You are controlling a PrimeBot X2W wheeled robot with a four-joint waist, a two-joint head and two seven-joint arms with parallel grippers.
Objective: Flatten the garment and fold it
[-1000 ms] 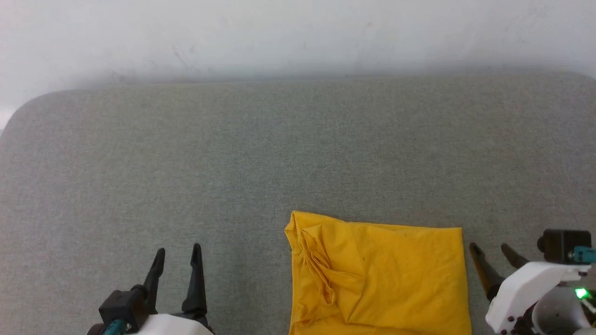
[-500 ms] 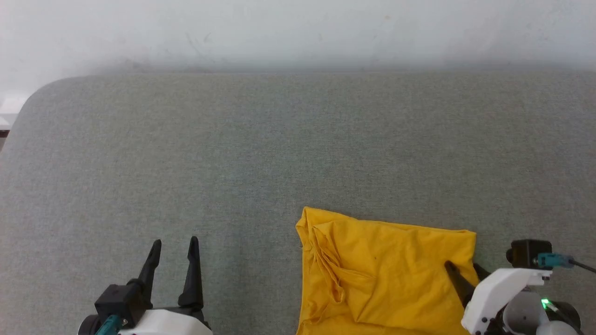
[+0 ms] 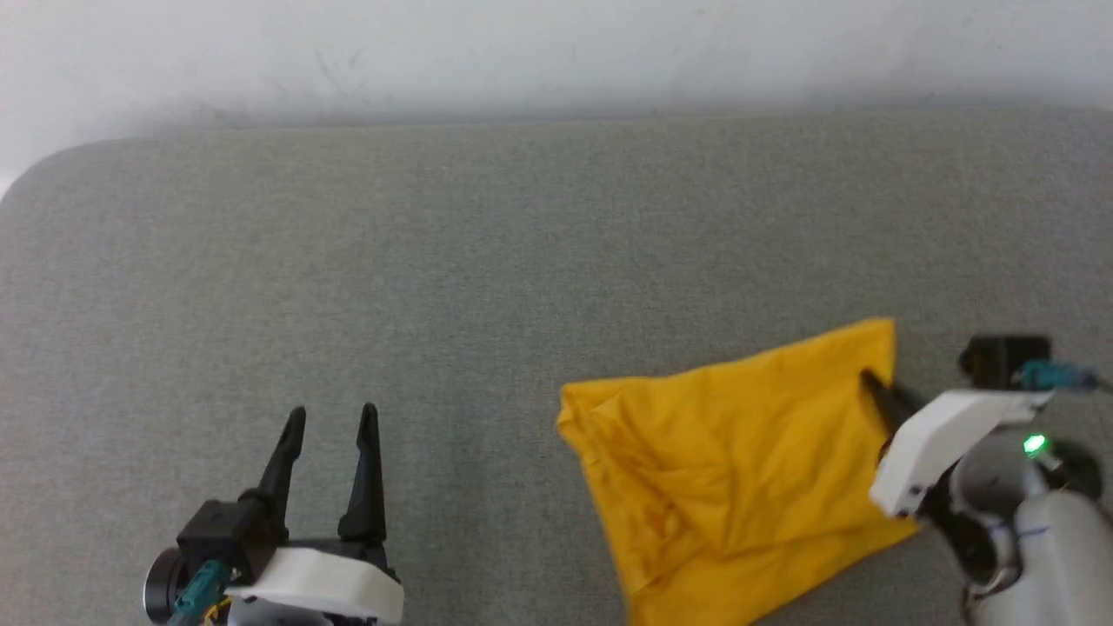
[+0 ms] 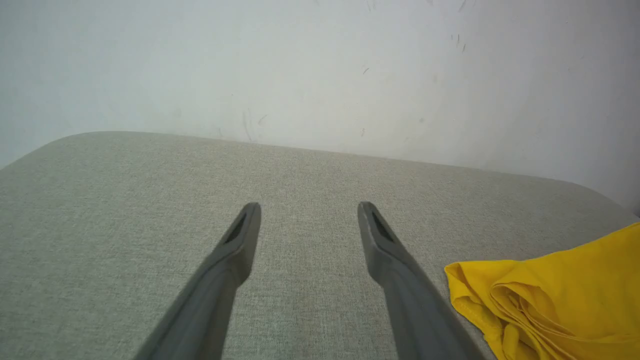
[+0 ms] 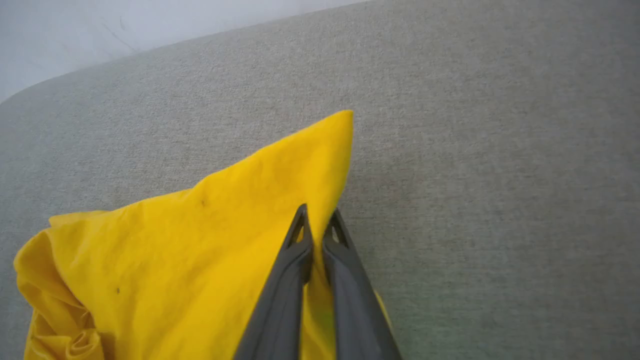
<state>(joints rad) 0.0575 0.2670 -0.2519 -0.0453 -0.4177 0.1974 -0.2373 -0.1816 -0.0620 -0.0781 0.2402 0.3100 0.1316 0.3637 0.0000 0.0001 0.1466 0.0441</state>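
The garment [image 3: 739, 469] is a bright yellow folded bundle on the grey cushion, right of centre near the front edge; its white patches and marks are hidden. It is skewed, with its right corner [image 3: 883, 335] raised and pulled toward the back. My right gripper [image 3: 872, 387] is shut on the cloth's right edge, and the right wrist view shows both fingers [image 5: 300, 235] pinching the yellow cloth [image 5: 200, 240]. My left gripper [image 3: 332, 417] stands open over bare cushion at the lower left, apart from the garment. In the left wrist view the rumpled left end of the garment [image 4: 545, 295] lies right of my open fingers [image 4: 245, 225].
The grey fabric cushion [image 3: 435, 261] spans the whole width, with a rounded corner at the far left [image 3: 52, 165]. A pale wall [image 3: 556, 52] rises straight behind its back edge.
My right gripper moved in from beside the garment, closed on its right edge and lifted it toward the back, skewing the bundle. The left gripper stayed open in place. The head camera shifted slightly.
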